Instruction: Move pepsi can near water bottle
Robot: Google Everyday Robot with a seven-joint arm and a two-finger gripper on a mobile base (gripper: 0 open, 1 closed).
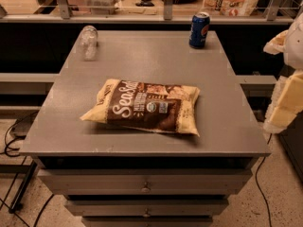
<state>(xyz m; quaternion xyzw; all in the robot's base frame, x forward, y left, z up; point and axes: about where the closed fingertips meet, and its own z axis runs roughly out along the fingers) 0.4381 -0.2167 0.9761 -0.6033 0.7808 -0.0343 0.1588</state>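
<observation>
The pepsi can [199, 30], dark blue with a silver top, stands upright at the far right corner of the grey table [142, 60]. The water bottle [88, 42], clear and crinkled, lies at the far left of the table top. The can and the bottle are far apart, a table's width between them. My gripper [285, 82] shows as pale cream and white parts at the right edge of the view, off the table's right side and well away from the can. It holds nothing that I can see.
A large brown and cream chip bag [147, 107] lies in the middle of the table. Drawers [144, 186] run below the table front. A railing and shelf [165, 13] stand behind the table. Cables [12, 145] lie on the floor at left.
</observation>
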